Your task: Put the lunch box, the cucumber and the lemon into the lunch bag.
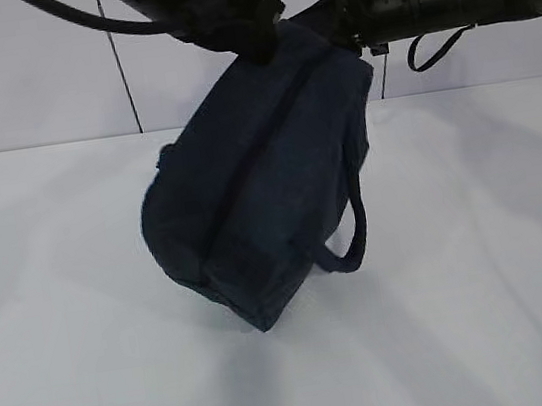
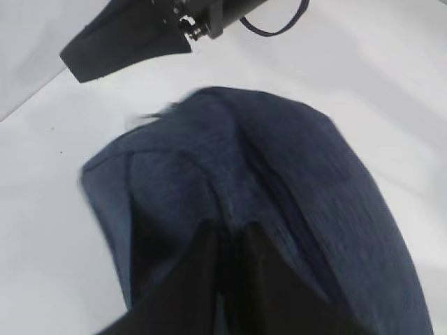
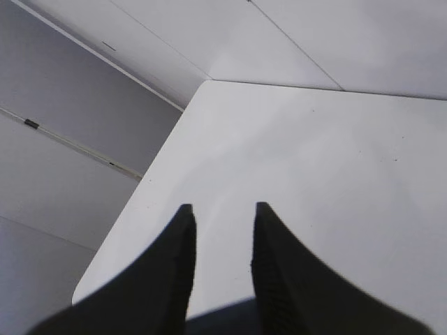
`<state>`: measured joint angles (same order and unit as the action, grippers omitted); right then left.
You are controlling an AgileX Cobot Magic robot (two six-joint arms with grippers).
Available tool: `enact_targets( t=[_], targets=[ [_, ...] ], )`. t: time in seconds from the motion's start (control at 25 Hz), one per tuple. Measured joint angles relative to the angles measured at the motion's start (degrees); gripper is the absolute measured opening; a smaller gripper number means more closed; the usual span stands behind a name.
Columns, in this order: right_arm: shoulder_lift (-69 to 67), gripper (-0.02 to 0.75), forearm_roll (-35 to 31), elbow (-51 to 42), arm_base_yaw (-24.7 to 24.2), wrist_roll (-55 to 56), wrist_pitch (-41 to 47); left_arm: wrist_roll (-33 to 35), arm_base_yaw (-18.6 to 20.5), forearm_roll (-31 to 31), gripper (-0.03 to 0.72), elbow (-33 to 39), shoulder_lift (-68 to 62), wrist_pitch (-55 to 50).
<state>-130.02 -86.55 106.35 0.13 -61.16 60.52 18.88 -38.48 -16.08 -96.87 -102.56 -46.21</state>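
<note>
Left claw (image 2: 227, 241) clamped on lunch bag (image 1: 260, 194)

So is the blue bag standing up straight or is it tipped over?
Tipped. In the exterior view the lunch bag hangs tilted, its top lifted by the left tool, only a lower corner down near the table.

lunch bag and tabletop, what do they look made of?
Lunch bag: dark navy woven fabric, matte, probably canvas or polyester; heathered weave texture shows in the left wrist view, and it sags softly. Table: smooth white hard surface with faint sheen, maybe laminate; the exact material can't be told.
</note>
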Motion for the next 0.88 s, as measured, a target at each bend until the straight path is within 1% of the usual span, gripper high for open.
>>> enact_targets(
  t=[0.08, 0.12, 0.2, 0.24, 0.48, 0.88],
  targets=[
    [0.00, 0.343, -0.97, 0.00, -0.39, 0.00, 0.22, -0.48, 0.00, -0.08, 0.035, 0.00, -0.03, -0.12],
    [0.00, 0.382, -1.11, 0.00, -0.45, 0.00, 0.33, -0.92, 0.00, -0.08, 0.035, 0.00, -0.03, -0.42],
    [0.61, 0.433, -1.11, 0.00, -0.81, 0.00, 0.44, -1.94, 0.40, -0.08, 0.035, 0.00, -0.03, -0.92],
    [1.26, 0.446, -1.11, 0.00, -0.94, 0.00, 0.42, -2.31, 0.82, -0.12, 0.035, 0.00, -0.03, -1.31],
    [6.70, 0.465, 0.43, 0.00, -1.57, -0.55, 1.40, -4.71, 3.05, -0.10, 0.035, 0.00, -0.03, -3.89],
    [15.70, 0.467, 10.63, 0.00, -1.57, 0.07, 5.10, -5.99, 3.62, 1.41, 0.034, 0.00, -2.82, -5.36]
  ],
)
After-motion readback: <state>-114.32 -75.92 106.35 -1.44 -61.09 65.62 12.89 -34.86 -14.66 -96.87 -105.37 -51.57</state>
